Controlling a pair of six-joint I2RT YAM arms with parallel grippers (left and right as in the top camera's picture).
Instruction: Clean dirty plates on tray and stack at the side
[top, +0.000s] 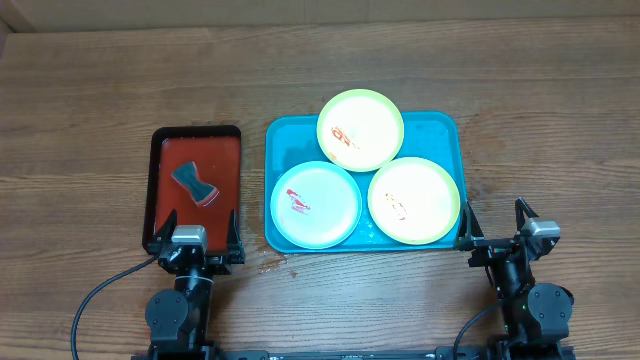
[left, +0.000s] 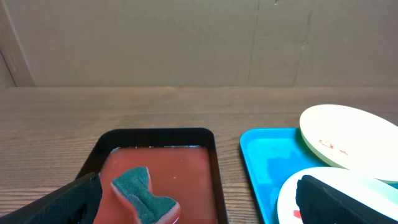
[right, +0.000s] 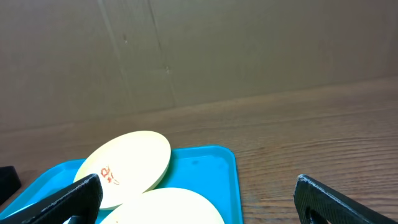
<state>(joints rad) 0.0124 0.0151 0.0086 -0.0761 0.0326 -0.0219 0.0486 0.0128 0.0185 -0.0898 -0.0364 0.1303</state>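
Three plates lie on the turquoise tray (top: 440, 130). A yellow-green plate (top: 360, 130) leans at the back, a light blue plate (top: 315, 204) sits front left, and a second yellow-green plate (top: 414, 201) sits front right. All have red or orange smears. My left gripper (top: 195, 235) is open at the near edge, below the red tray. My right gripper (top: 497, 225) is open just right of the turquoise tray's near corner. The left wrist view shows the tray (left: 267, 162), back plate (left: 348, 143) and blue plate (left: 292, 193). The right wrist view shows the tray (right: 205, 168) and back plate (right: 127, 165).
A black-rimmed red tray (top: 160, 190) stands left of the turquoise tray and holds a green sponge (top: 194, 184), which also shows in the left wrist view (left: 144, 196). A small wet patch (top: 272, 265) lies on the wooden table before the trays. A cardboard wall stands behind the table.
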